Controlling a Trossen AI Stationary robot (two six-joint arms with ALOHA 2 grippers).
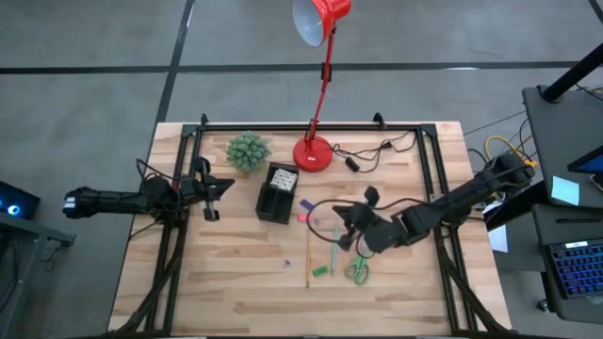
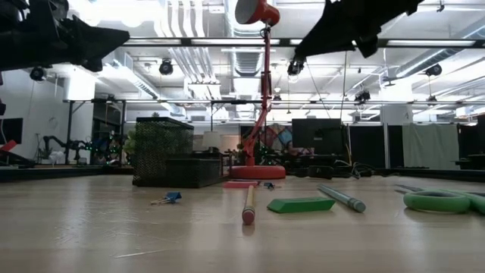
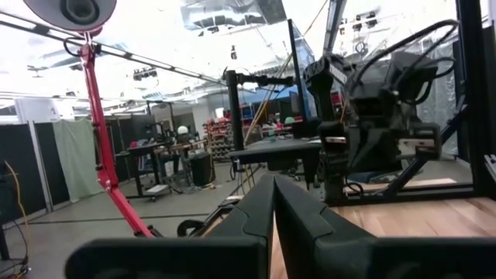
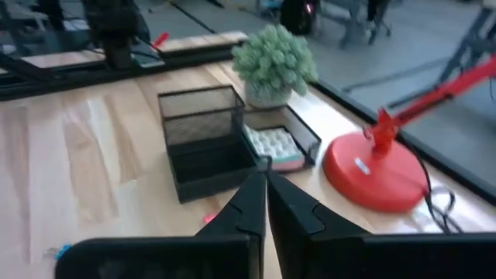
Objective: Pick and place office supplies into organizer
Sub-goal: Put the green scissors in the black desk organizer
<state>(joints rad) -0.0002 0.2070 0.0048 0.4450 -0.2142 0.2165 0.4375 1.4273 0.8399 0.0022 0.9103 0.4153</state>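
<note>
The black mesh organizer (image 1: 276,191) (image 4: 208,147) stands on the table mid-left, with a white dotted pad (image 4: 273,142) lying on a pink pad in its low tray. To its right on the wood lie a yellow pencil (image 1: 309,252) (image 2: 248,205), a green pen (image 1: 336,254), a green piece (image 1: 320,271) (image 2: 301,204), green-handled scissors (image 1: 356,269) (image 2: 439,201), and pink and purple pieces (image 1: 304,211). My right gripper (image 1: 341,219) (image 4: 266,180) hovers shut above these items, pointing toward the organizer and holding nothing. My left gripper (image 1: 222,185) (image 3: 273,194) waits shut left of the organizer.
A red desk lamp stands with its base (image 1: 313,153) (image 4: 372,170) behind the organizer, beside a small green spiky plant (image 1: 248,151). The lamp's black cord (image 1: 367,151) trails to the right. A small blue clip (image 2: 168,199) lies near the table's middle. Black frame rails (image 1: 174,188) run along the table's sides.
</note>
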